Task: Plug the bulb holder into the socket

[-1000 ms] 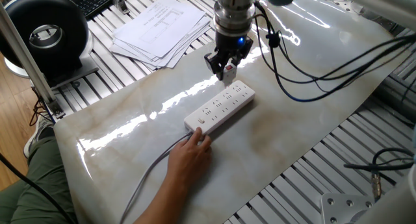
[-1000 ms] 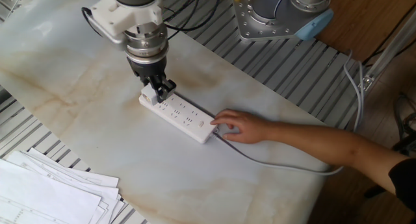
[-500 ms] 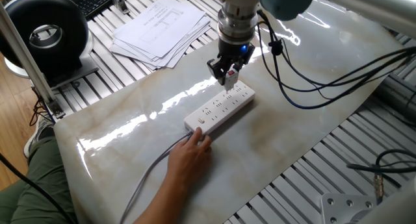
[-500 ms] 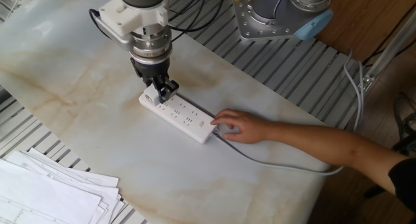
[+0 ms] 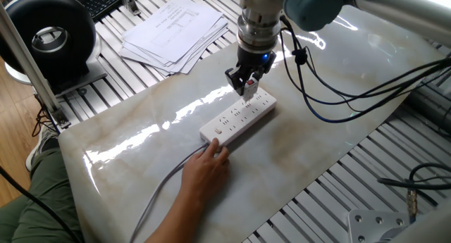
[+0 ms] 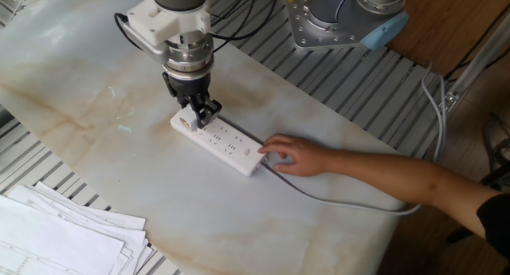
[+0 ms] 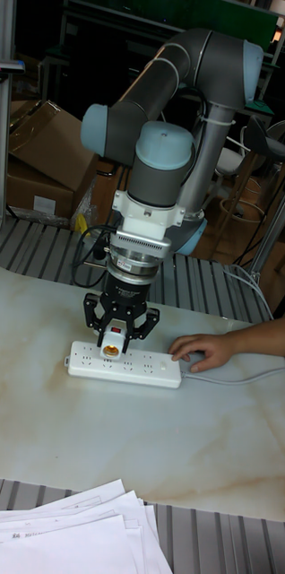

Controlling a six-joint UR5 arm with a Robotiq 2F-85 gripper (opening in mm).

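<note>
Holding the bulb holder (image 5: 248,82) over the far end of the socket (image 5: 238,115).
In one fixed view the gripper (image 5: 246,79) pinches the holder just above the strip's end farthest from the switch, while a hand (image 5: 206,167) steadies the cable end. The other fixed view shows the holder (image 6: 190,115) clamped between the fingers, at or just above the socket (image 6: 219,140); contact is unclear. The tall view shows the holder (image 7: 114,341) low over the socket (image 7: 125,352) on the marble table (image 7: 142,439).

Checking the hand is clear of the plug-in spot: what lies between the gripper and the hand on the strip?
Only bare outlets and the switch of the socket lie between the gripper and the hand, shown in the other fixed view.
</note>
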